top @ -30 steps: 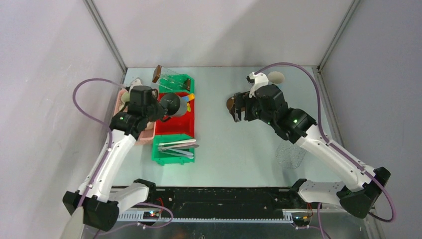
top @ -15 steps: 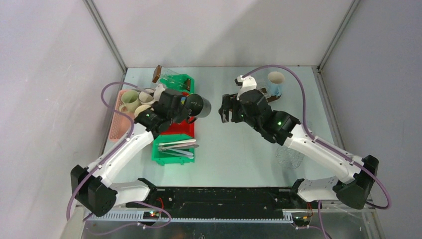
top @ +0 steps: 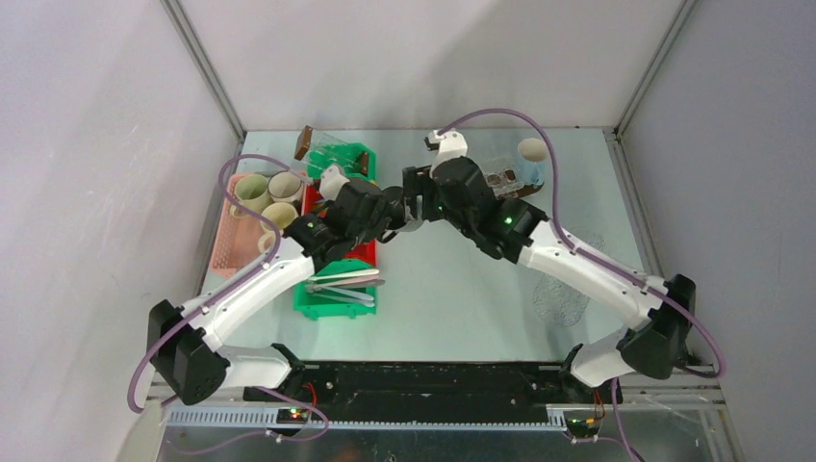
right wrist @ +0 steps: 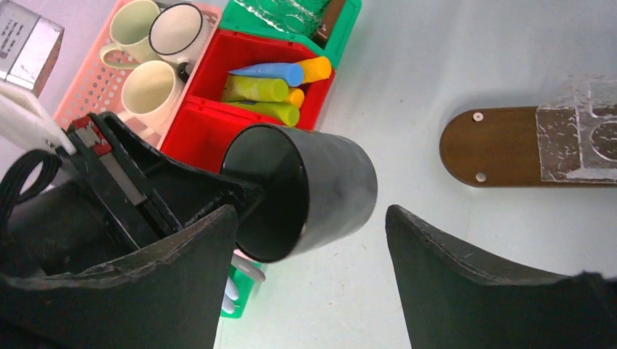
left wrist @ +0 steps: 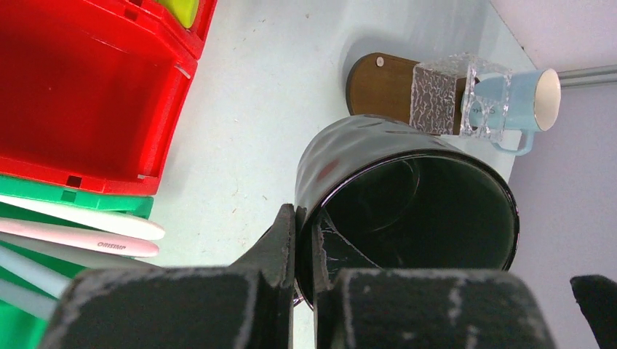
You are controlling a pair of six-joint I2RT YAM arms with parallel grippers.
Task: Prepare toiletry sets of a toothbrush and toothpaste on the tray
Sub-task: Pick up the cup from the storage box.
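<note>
Table (top: pixel 462 289) centre: left gripper (left wrist: pixel 304 218) jaws pinch dark mug (right wrist: pixel 335 182) rim; right gripper (right wrist: pixel 311 212) jaws wide, empty; right wrist shows tubes (right wrist: pixel 262 89) in red bin (right wrist: pixel 207 120).

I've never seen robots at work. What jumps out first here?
A dark mug is tipped sideways at the middle of the table, its rim pinched by the left gripper, the right gripper open beside it. Bright tubes fill a red bin to its left, and a pale blue mug sits by the wooden tray at the back right.
</note>
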